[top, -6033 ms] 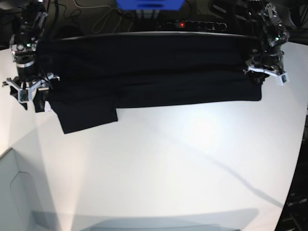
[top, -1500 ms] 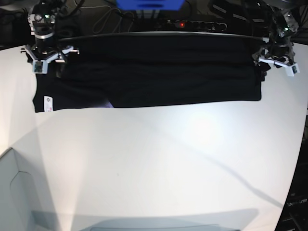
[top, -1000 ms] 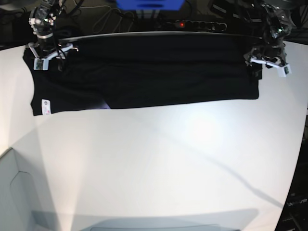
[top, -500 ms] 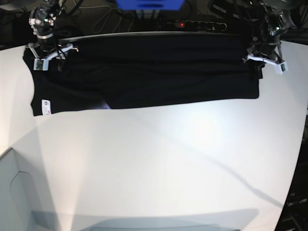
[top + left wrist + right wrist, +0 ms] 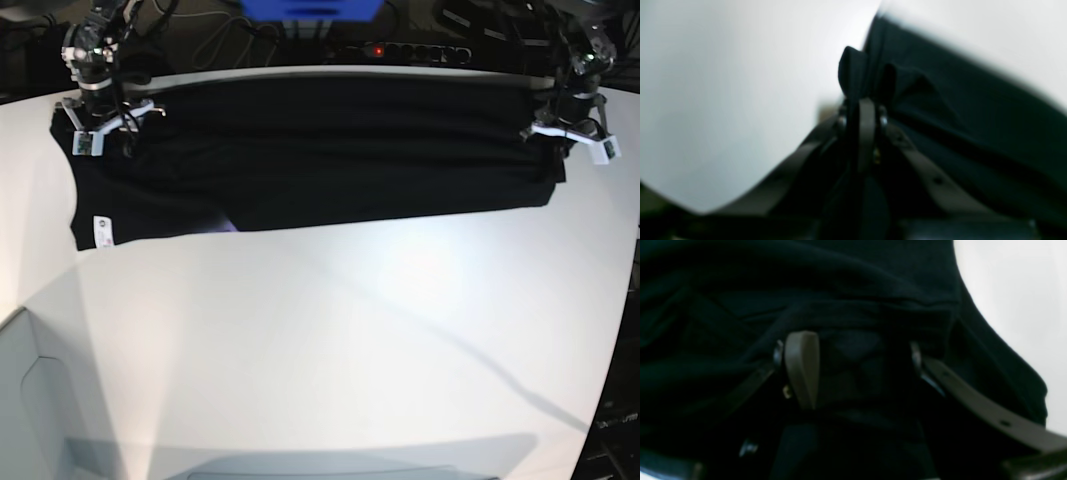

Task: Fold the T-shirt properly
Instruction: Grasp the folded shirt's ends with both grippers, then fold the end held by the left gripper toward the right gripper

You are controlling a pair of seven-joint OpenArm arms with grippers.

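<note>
My left tool (image 5: 863, 110) is pinched tight on a fold of the T-shirt (image 5: 320, 150) at its end; my right tool (image 5: 853, 366) stands wide over the other end, cloth between its jaws but not gripped. The shirt lies as a long band along the far edge of the worktop (image 5: 350, 340), its length running from one tool to the other, the free hem facing the near side.

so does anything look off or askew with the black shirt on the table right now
Nothing is damaged or spilled. The plain black cloth T-shirt lies as a long folded band across the white table, but its near edge is uneven: the end with the small white label hangs lower than the rest, so the fold isn't square.
</note>
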